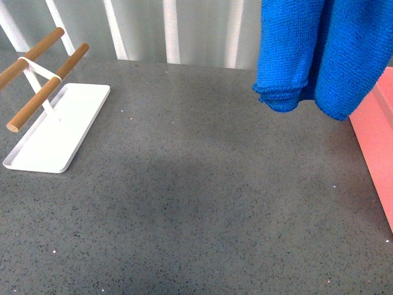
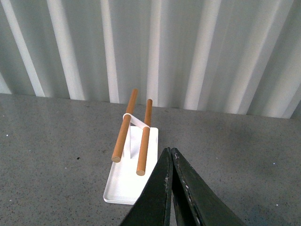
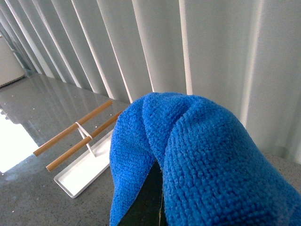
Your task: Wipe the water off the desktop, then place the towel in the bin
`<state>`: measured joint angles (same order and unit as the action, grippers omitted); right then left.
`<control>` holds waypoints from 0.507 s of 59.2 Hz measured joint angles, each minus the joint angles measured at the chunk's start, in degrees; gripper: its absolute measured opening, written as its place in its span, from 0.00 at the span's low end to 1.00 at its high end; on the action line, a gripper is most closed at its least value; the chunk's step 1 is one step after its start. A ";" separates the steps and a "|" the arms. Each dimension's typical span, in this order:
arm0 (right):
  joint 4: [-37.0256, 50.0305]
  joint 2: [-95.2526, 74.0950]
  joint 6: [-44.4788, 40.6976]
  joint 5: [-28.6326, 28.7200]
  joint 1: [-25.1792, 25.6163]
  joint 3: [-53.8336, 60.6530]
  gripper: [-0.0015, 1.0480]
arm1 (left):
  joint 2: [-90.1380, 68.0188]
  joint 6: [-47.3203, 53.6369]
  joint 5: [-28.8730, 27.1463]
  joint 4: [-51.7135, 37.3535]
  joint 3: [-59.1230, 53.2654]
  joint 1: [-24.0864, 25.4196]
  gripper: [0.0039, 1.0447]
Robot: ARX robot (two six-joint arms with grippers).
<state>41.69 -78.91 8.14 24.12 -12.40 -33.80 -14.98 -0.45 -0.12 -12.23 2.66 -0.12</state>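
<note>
Nearest ground: the desktop (image 1: pixel 196 246), dark grey with fine speckles, bare across its near half. Mid-surface there is a faintly darker patch (image 1: pixel 184 178) (shadow or damp – cannot tell).

The left gripper (image 2: pixel 170 188) is above the desktop, just short of the white tray (image 1: pixel 58 132). Its two dark fingers are pressed flat together with nothing between them.

At left the tray lies flat, with two wooden rods (image 1: pixel 49 89) carried above it on a thin white frame. At the right edge is the salmon-pink bin (image 1: pixel 374 132), only one side and its rim in view.

Further back on the right the towel (image 1: pixel 313 55) hangs clear of the desktop, its lower folds beside the bin's far end. The right gripper (image 3: pixel 149 195) has hold of it – the cloth bunches over the fingers and hides the gap.

A pale ribbed wall (image 1: pixel 184 31) closes the room behind.
</note>
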 joint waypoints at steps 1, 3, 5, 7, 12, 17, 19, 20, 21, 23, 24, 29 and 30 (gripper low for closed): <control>-0.02 0.04 0.00 0.00 0.00 0.00 0.04 | 0.31 0.00 0.00 0.15 -0.07 0.00 0.03; -0.11 0.15 0.00 0.00 0.02 0.00 0.04 | 0.90 0.00 0.00 0.52 -0.24 0.00 0.03; -0.15 0.17 0.00 0.00 0.07 0.00 0.04 | 1.33 0.00 0.00 0.83 -0.39 0.00 0.03; -0.20 0.22 0.00 0.00 0.07 0.00 0.04 | 1.75 0.00 0.00 1.16 -0.55 0.00 0.03; -0.22 0.26 -0.09 0.00 0.07 0.00 0.04 | 3.17 0.02 0.04 0.72 -1.31 0.00 0.03; -0.44 0.28 -0.17 0.00 0.07 0.00 0.04 | 4.57 0.04 0.11 1.51 -1.31 0.00 0.03; -0.46 0.31 -0.20 0.00 0.07 0.00 0.04 | 5.40 0.04 0.11 2.40 -1.31 0.00 0.03; -0.52 0.37 -0.20 0.00 0.07 0.00 0.04 | 6.86 0.04 0.11 3.98 -1.31 0.00 0.03; -0.57 0.39 -0.20 0.00 0.07 0.00 0.04 | 9.11 0.04 0.11 7.54 -1.31 0.00 0.03; -0.66 0.48 -0.17 -0.02 0.07 0.00 0.04 | 12.00 0.07 0.11 11.08 -1.31 0.00 0.03; -0.74 0.50 -0.17 -0.02 0.07 0.00 0.04 | 12.96 0.07 0.11 11.67 -1.31 0.00 0.03; -0.96 0.52 -0.17 -0.04 0.07 0.00 0.04 | 14.78 0.07 0.11 11.89 -1.31 0.00 0.03; -0.98 0.61 -0.20 -0.02 0.04 0.00 0.04 | 14.78 0.07 0.11 11.96 -1.31 0.00 0.03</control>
<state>40.71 -78.30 7.94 24.10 -12.36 -33.80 -0.21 -0.38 -0.01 -0.27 1.34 -0.12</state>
